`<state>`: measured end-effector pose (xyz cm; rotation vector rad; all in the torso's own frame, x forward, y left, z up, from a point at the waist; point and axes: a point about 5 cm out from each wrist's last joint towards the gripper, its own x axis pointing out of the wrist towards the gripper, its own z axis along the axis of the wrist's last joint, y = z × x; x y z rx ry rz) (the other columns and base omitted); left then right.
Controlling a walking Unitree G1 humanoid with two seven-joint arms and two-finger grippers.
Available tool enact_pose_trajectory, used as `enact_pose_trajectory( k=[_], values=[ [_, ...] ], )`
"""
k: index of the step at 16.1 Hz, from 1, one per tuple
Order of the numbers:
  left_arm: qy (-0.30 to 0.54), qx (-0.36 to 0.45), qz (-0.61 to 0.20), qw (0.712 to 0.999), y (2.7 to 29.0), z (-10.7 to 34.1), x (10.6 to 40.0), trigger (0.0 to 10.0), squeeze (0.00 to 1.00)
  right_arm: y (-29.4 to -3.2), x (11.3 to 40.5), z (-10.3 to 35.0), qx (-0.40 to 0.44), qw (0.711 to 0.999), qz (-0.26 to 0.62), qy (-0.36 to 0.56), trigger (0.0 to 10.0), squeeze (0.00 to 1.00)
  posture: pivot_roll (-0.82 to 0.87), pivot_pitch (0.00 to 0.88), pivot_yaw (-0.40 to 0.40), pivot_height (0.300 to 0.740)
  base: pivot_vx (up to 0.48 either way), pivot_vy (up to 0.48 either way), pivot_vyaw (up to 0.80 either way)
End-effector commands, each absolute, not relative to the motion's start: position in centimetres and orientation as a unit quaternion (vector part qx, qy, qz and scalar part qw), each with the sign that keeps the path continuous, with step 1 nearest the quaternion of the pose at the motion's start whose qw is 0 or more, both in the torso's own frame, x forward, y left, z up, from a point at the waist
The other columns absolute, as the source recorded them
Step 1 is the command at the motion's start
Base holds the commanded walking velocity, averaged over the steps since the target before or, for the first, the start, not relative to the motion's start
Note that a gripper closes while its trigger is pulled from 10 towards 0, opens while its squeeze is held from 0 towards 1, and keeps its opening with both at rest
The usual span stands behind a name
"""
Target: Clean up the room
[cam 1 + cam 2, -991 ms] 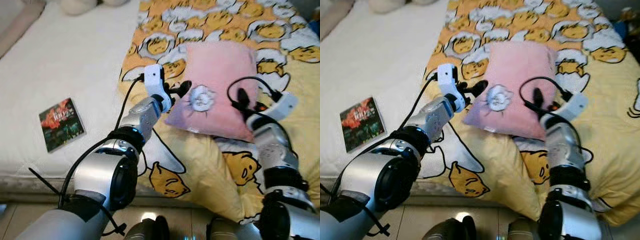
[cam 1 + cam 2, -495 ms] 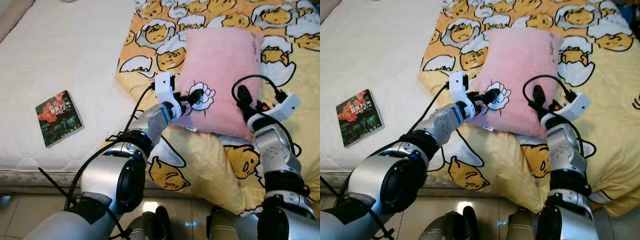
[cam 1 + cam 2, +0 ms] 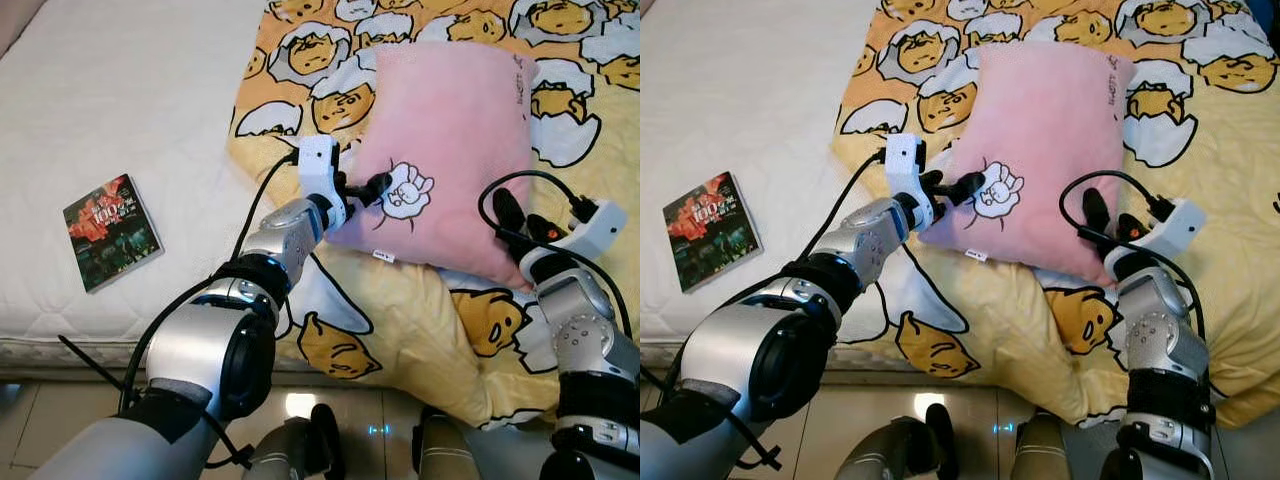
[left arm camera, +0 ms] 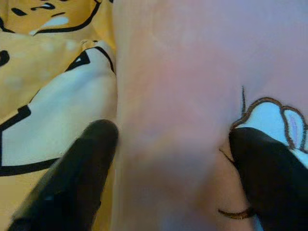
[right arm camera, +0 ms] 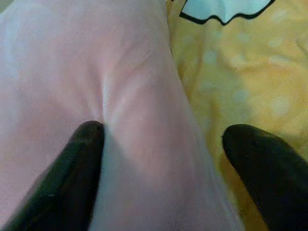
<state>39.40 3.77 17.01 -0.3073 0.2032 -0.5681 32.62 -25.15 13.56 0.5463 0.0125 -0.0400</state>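
Note:
A pink pillow (image 3: 450, 150) with a small white cartoon patch lies on the yellow egg-print blanket (image 3: 400, 320) on the bed. My left gripper (image 3: 365, 190) is at the pillow's near left edge, open, one finger (image 4: 82, 168) on the blanket side and the other on the patch, so the pillow's edge (image 4: 178, 72) sits between them. At the near right corner my right gripper (image 3: 515, 225) is also open. One of its fingers (image 5: 82, 159) dents the pink fabric (image 5: 72, 62) and the other hangs over the blanket.
A book or disc case (image 3: 110, 230) with a dark red cover lies on the bare white mattress (image 3: 120, 90) to the left. The bed's near edge drops to a tiled floor (image 3: 60, 410) by my legs.
The pillow, tilted up between my grippers a second ago, now lies flatter on the blanket. My right gripper has slipped back to its near corner. The camera has also shifted.

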Motion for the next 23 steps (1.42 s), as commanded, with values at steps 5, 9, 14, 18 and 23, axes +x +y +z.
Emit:
enact_pose_trajectory(
  k=[5,9,14,18,23],
  values=[
    [0.132,-0.251,-0.291,0.914,2.1,15.8,38.5,0.0,0.00,-22.5,32.8,12.7,0.303,0.953,0.016,0.029,0.0,0.00,-0.23,0.263,0.213,0.740,0.000,0.000,0.00],
    [0.151,-0.297,-0.321,0.887,0.7,14.7,37.4,0.0,0.00,-22.2,32.5,13.5,0.333,0.942,0.028,0.017,0.0,0.00,-0.24,0.259,0.217,0.740,0.000,0.000,0.00],
    [0.145,-0.333,-0.326,0.873,1.4,14.5,37.4,0.0,0.00,-22.0,31.7,13.3,0.340,0.940,0.039,0.017,0.0,0.00,-0.24,0.251,0.209,0.740,0.000,0.000,0.00],
    [0.123,-0.400,-0.296,0.859,2.6,14.9,38.0,0.0,0.00,-24.1,30.2,12.8,0.307,0.952,-0.001,0.003,0.0,0.00,-0.22,0.232,0.194,0.740,0.000,0.000,0.00],
    [0.114,-0.421,-0.316,0.842,2.0,15.5,37.9,0.0,0.00,-22.3,30.4,12.4,0.331,0.943,0.023,0.009,0.0,0.00,-0.22,0.221,0.193,0.740,0.000,0.000,0.00]
  ],
)
